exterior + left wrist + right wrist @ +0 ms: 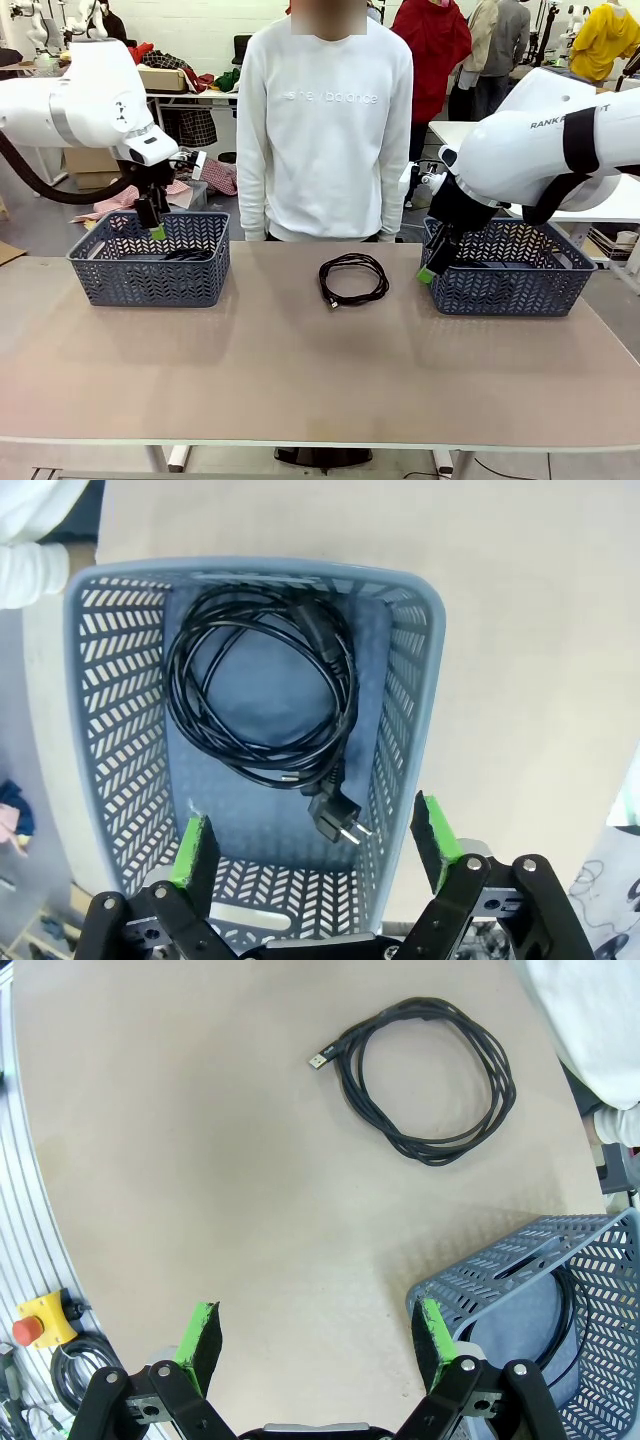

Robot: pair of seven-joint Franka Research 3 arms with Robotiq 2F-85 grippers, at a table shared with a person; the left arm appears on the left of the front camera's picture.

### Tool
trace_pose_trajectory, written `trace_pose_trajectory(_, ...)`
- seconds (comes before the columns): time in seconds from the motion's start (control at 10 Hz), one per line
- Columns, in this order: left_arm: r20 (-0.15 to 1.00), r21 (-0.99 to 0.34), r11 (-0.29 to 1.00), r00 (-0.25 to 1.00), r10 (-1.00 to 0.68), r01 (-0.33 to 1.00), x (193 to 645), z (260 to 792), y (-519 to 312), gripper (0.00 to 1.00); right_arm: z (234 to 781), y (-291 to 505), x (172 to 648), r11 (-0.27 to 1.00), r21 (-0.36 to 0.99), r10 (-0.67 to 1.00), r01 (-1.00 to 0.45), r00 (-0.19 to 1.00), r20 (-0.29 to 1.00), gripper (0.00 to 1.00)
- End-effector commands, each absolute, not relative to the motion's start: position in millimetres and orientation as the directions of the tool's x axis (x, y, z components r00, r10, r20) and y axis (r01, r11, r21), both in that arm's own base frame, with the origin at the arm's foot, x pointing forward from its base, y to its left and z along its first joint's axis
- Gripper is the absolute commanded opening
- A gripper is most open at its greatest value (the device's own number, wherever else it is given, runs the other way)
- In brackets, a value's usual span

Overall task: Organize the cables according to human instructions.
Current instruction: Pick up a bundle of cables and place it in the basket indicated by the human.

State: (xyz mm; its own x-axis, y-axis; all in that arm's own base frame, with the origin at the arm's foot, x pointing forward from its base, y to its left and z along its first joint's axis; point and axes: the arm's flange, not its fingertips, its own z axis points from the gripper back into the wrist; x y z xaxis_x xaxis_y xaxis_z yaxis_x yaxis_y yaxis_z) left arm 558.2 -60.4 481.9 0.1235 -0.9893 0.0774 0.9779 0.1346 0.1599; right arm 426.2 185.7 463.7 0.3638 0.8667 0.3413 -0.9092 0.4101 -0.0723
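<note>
One black cable [353,278] lies coiled on the bare table between two baskets; in the right wrist view this cable [425,1080] rests well ahead of the fingers. Another coiled cable [260,695] with a chunky plug lies inside the left grey basket [148,262]. My left gripper [153,220] hangs open just above that basket [405,680], nothing between its fingers [195,845]. My right gripper [432,262] stands open at the left wall of the right basket [510,275]. A cable [570,1305] curves inside that basket [500,1260].
A person in a white sweatshirt [325,120] stands at the far edge, arms down at the sides. The table's front half [300,380] is bare. A yellow box with a red button [40,1320] sits beyond the table edge in the right wrist view.
</note>
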Motion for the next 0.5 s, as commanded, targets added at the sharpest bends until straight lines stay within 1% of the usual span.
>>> trace_pose_trajectory(0.0,0.076,0.163,0.127,0.116,-0.99,0.978,558,483,-59,1.0,464,186,426,0.412,-0.074,0.866,-0.908,0.365,0.342,1.0)
trace_pose_trajectory(0.2,0.077,0.16,0.134,0.123,-0.989,0.978,558,482,-60,1.0,464,186,426,0.412,-0.074,0.866,-0.908,0.365,0.342,1.0)
trace_pose_trajectory(0.4,0.158,0.145,0.198,0.175,-0.972,0.969,542,494,-78,1.0,464,186,426,0.412,-0.074,0.866,-0.908,0.365,0.342,1.0)
